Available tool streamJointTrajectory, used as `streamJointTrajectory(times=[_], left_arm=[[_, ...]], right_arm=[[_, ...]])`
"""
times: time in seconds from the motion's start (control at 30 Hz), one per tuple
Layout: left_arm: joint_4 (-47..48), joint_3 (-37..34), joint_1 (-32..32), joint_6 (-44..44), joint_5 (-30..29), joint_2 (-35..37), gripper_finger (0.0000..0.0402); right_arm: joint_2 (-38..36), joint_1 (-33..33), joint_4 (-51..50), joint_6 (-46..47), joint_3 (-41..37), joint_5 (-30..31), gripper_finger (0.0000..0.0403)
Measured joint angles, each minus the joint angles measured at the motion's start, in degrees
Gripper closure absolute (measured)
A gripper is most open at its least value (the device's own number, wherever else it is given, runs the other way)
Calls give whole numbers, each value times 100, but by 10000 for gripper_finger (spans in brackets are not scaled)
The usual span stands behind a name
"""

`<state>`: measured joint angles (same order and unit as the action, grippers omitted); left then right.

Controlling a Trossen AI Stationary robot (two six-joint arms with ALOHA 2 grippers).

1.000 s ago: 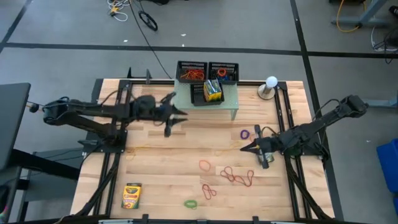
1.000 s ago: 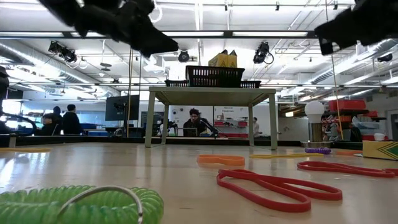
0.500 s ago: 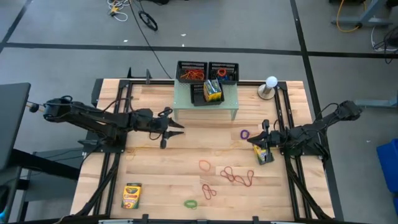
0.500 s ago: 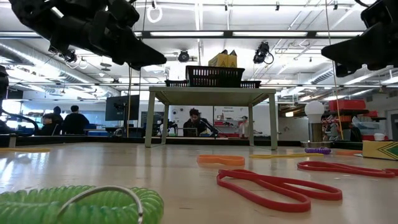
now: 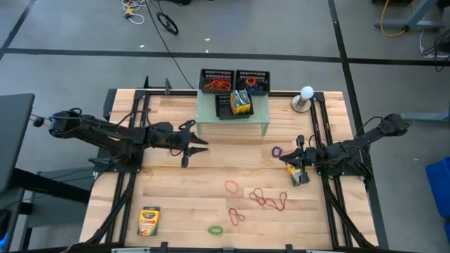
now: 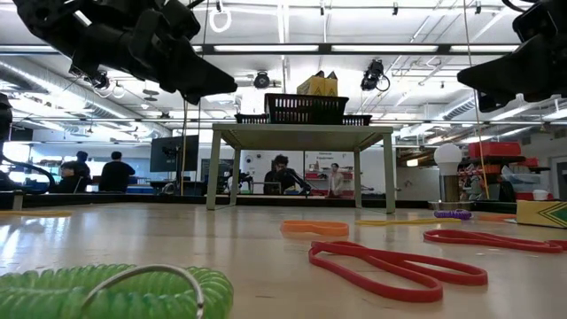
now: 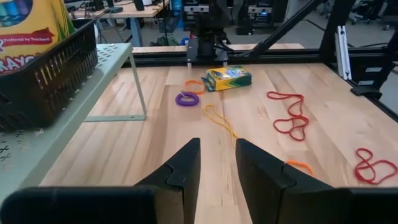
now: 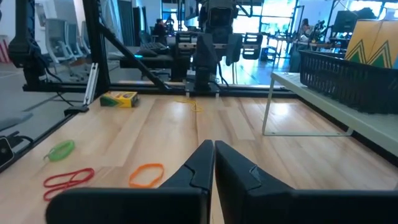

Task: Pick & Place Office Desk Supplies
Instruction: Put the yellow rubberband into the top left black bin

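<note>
Seen from above, the left gripper (image 5: 199,143) hangs over bare wood at about nine o'clock of the table (image 5: 176,190), its fingers (image 7: 183,168) parted with nothing between them. The right gripper (image 5: 287,159) sits at three o'clock, fingers (image 8: 199,163) nearly together and empty, just beside a crayon box (image 5: 298,175) lying on the wood. Another crayon box (image 5: 149,221) lies at seven o'clock. Red rubber bands (image 5: 268,199), an orange one (image 5: 231,186) and a green one (image 5: 215,230) lie toward six o'clock. More crayon boxes (image 5: 240,102) stand in a black tray (image 5: 223,107) on the riser (image 5: 256,116) at twelve o'clock.
</note>
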<state>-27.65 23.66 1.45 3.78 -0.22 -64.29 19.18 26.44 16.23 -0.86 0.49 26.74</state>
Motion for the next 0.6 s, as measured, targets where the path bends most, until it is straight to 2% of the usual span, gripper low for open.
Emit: streamJointTrajectory(times=[0.17, 0.3, 0.43, 0.6], left_arm=[[16, 2, -2, -375, -168, -128, 293], [158, 75, -134, -360, -609, -314, 307], [1160, 615, -382, -340, -807, -317, 341], [2764, 1289, -948, -514, -1339, -319, 376]], right_arm=[[2, 2, -2, -2, 0, -2, 378], [2, 2, -2, 0, 0, -15, 378], [4, 2, -6, 0, 0, -17, 378], [4, 0, -4, 0, 0, -15, 378]])
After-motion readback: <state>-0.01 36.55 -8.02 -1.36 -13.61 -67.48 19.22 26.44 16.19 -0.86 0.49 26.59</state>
